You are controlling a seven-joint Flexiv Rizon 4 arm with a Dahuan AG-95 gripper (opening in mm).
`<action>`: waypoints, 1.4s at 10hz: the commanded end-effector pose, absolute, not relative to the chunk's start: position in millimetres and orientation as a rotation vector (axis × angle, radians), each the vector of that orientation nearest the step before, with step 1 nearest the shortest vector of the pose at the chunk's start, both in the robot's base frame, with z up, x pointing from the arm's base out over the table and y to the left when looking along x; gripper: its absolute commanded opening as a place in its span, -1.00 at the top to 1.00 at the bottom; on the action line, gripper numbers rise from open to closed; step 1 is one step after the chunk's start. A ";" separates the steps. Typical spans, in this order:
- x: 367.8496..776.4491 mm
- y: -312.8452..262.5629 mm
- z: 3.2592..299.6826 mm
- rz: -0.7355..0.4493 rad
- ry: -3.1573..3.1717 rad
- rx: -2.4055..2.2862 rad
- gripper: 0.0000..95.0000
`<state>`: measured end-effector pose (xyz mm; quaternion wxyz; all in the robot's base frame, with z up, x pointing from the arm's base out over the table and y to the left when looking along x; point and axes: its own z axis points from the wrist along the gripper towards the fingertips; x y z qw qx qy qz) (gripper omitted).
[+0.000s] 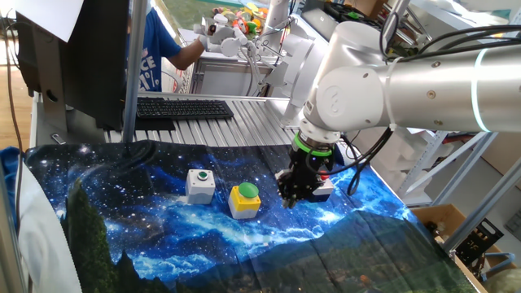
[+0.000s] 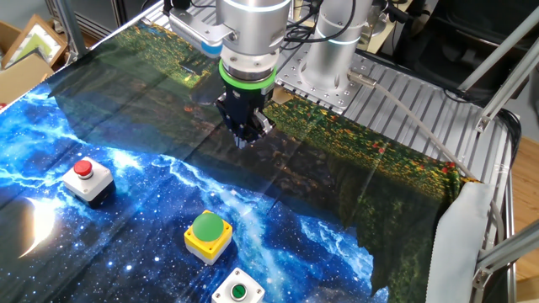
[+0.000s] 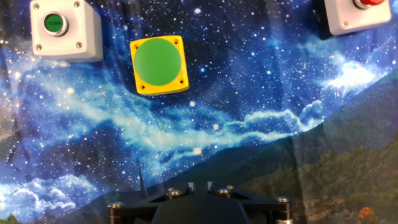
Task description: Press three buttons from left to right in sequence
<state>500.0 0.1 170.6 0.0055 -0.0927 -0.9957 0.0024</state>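
The hand [image 2: 248, 133] hangs pointing straight down above the starry cloth [image 2: 135, 160] that covers the surface, well apart from all three buttons and touching none of them. Its fingers appear as one dark bunch in both fixed views, and the hand view shows only the mounting, so I cannot tell whether the hand is closed or parted; it carries nothing that I can see. The three buttons sit in a row on the cloth: the grey box with the small green cap [image 3: 64, 29] at the left of the hand view, the yellow box with the large green dome [image 3: 159, 64] just beside it in the middle, and the box with the small red cap [image 3: 357, 15] well off to the right, partly cut by the frame edge. In the one fixed view the red one is partly hidden behind the hand. Nothing in the pictures shows that any button has been pressed: each cap stands up from its box. My judgement is that the sequence is at its start, with the grey box first, then the yellow, then the red, all three left to do.
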 end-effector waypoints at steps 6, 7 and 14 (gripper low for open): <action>499.8 -0.1 170.3 -0.019 -3.114 -0.337 -0.20; 499.8 -0.1 170.4 -0.021 -3.114 -0.334 -0.20; 499.7 -0.2 170.6 -0.013 -3.118 -0.296 1.00</action>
